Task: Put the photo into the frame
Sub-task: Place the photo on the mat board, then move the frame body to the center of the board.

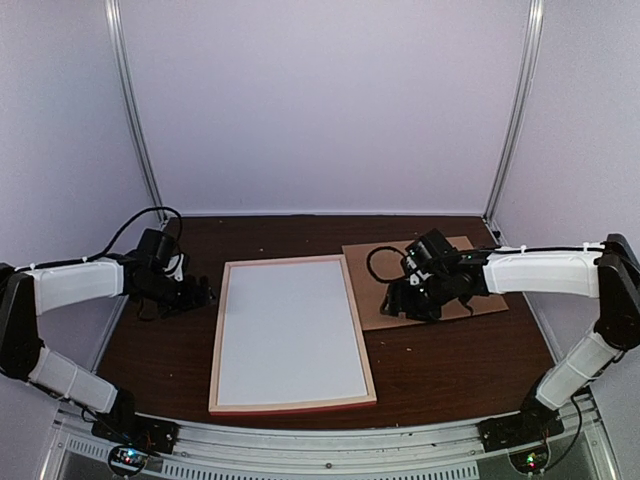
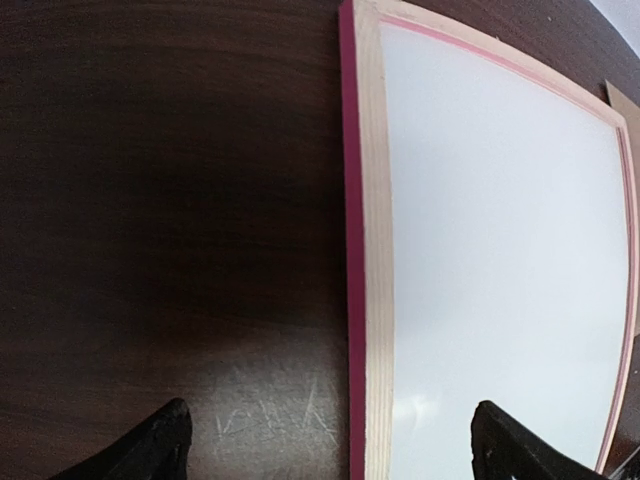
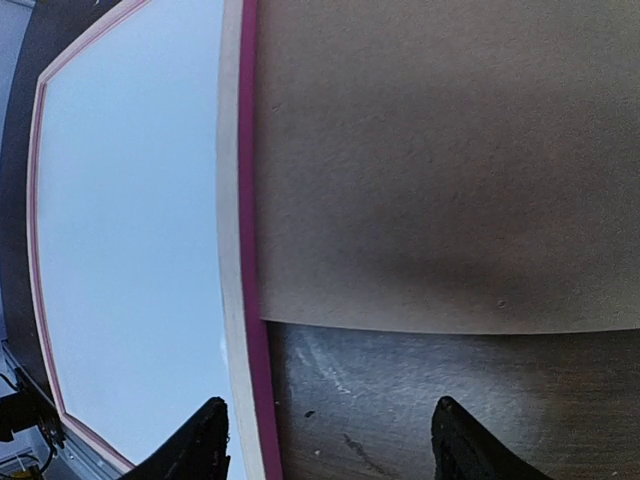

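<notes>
The left fingers [image 1: 200, 293] sit at the frame's 9 o'clock, above bare dark desk [image 1: 170, 350] and just beside the left bar. The left wrist camera shows them released: the two black tips are spread wide with nothing gripped. Only scuffed desk, the bar and part of the white sheet show in the gap.

The frame [image 1: 220, 340] lies flat at mid-desk, long sides running from 6 to 12 o'clock. Its pale wood back faces up, and bright pink shows along the outer sides and as a thin line at the inner lip. The photo [image 1: 290, 330] lies inside the opening with its plain white side up, flat and reaching all four bars.

At the frame's 2 o'clock a plain brown backing board [image 1: 470, 300] lies flat on the desk, its left edge meeting the frame's right bar. Whether it slips under the bar cannot be told.

The right fingers [image 1: 398, 303] are over the board's near left part, close to that bar. The right wrist camera shows them released too, tips well apart and holding nothing. The board's near edge, a strip of desk and the pink side of the bar show between them.
</notes>
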You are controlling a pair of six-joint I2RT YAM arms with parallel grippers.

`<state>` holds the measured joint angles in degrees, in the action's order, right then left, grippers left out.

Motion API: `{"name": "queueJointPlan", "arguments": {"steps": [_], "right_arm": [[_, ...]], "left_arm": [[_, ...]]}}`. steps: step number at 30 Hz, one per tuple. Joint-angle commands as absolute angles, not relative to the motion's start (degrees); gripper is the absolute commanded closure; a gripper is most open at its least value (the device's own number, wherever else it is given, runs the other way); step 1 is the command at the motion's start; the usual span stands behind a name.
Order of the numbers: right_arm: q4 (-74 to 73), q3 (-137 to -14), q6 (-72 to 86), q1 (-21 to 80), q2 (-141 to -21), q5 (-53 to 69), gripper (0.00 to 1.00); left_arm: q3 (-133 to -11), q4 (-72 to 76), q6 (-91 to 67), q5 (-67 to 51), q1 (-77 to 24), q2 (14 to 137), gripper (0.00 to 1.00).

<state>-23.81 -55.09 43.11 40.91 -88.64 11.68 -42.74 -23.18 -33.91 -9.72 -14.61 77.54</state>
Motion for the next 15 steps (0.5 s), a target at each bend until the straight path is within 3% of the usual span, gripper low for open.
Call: {"name": "queueJointPlan", "arguments": {"steps": [1,8,15], "right_arm": [[-26.1,-53.1,39.7,37.0,-84.6,9.5,0.31],[-24.8,-50.5,39.6,34.5,-82.8,10.4,0.31],[-21.9,-47.6,41.1,34.5,-83.1,11.8,0.31]], "left_arm": [[-44.4,-21.7,-31.1,-9.5,-18.0,80.0,0.03],[-49.9,-25.7,-29.0,-6.7,-21.3,87.8,0.12],[-52.5,-26.4,-28.0,-5.9,-21.4,92.0,0.31]]}}
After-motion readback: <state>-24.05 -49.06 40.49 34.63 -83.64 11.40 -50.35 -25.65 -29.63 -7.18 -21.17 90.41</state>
